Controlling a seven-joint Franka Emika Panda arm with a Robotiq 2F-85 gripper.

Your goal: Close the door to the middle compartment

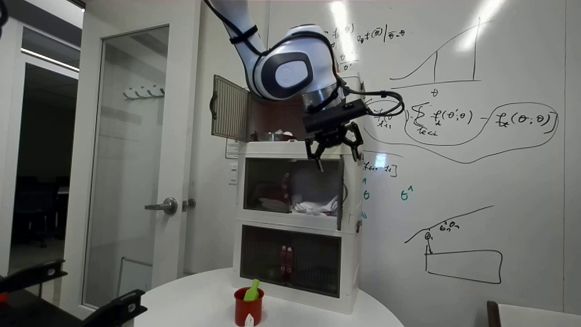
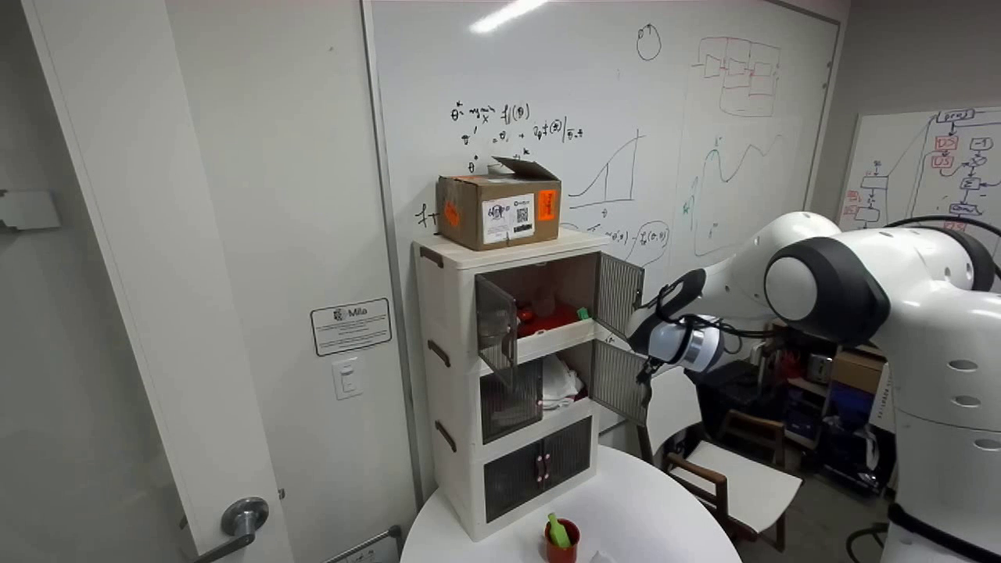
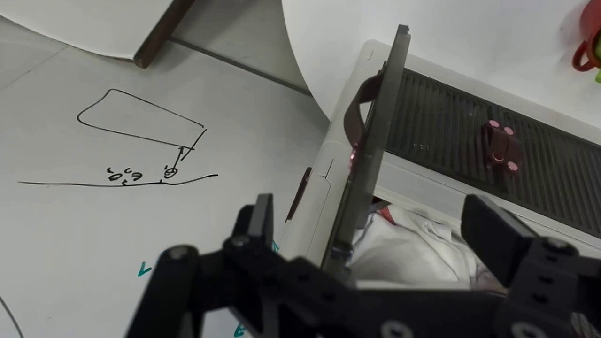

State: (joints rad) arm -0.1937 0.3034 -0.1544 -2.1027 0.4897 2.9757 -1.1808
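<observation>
Hanging near the middle compartment [image 1: 313,179], at the central level of the white cabinet [image 1: 349,259], the gripper [image 1: 339,164] has its fingers [image 3: 497,239] spread apart; one door [image 2: 618,379] stands open; the other door [image 1: 267,185] is closed; white cloth [image 3: 408,249] lies inside.

Ribbed plastic middle-compartment door [image 2: 616,380]

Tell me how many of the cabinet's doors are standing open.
3. In an exterior view, the left door and right door of the top compartment stand open, as does the right-hand door of the middle compartment. None appears hidden there.
</observation>
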